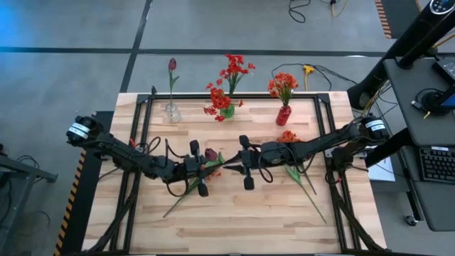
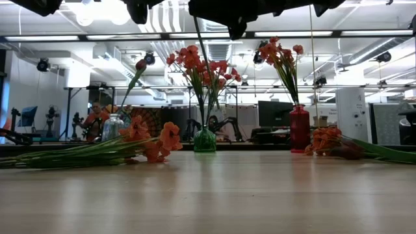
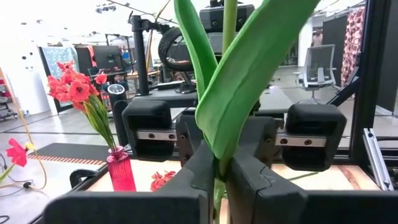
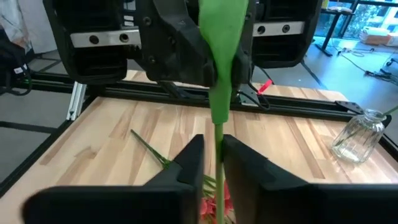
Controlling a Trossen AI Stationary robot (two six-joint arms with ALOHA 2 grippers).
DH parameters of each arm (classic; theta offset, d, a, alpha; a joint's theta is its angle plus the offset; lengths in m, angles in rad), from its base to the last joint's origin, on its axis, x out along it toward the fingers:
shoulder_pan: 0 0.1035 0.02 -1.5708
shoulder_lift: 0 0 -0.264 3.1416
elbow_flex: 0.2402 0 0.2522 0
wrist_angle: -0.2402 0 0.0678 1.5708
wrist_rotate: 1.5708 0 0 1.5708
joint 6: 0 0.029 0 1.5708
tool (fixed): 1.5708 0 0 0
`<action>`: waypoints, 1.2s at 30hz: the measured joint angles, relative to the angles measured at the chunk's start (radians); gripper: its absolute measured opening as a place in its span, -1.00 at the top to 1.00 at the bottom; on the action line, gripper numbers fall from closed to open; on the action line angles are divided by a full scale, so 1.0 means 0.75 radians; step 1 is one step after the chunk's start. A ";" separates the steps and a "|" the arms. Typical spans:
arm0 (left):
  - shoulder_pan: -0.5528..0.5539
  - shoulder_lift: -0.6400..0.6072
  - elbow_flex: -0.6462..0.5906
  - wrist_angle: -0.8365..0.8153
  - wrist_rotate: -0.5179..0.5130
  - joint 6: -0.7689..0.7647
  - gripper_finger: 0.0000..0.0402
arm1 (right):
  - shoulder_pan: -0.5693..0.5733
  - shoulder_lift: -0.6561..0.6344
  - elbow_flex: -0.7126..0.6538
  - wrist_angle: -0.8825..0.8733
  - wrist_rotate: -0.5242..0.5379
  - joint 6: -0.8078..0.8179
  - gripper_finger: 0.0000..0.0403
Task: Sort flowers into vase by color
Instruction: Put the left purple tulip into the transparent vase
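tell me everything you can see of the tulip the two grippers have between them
The maroon tulip is an artificial flower: a dark maroon bloom on a thin green stem with broad green leaves. It hangs in the air above the middle of the wooden table, between the two arms. The left gripper is shut on the stem just below the leaves. The right gripper has its fingers on either side of the stem with a narrow gap showing, so its hold looks loose. Nothing else touches it.

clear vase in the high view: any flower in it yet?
Yes, the clear vase holds one maroon tulip on a thin stem.
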 joint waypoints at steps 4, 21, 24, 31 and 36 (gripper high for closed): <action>0.000 0.000 0.000 -0.001 -0.005 0.001 0.92 | 0.000 0.000 0.008 0.000 -0.001 0.003 0.50; -0.001 -0.270 0.001 -0.315 -0.336 0.035 0.95 | 0.001 -0.101 0.173 -0.394 0.029 0.051 -0.08; 0.000 -0.392 0.001 -0.483 -0.480 0.031 0.95 | -0.001 -0.115 0.213 -0.487 0.056 0.048 -0.11; 0.029 -0.718 0.001 -0.779 -0.701 0.065 0.95 | -0.014 -0.131 0.245 -0.574 0.071 0.035 -0.18; 0.123 -0.932 0.001 -0.942 -0.713 0.061 0.96 | -0.028 -0.131 0.245 -0.572 0.072 0.034 -0.22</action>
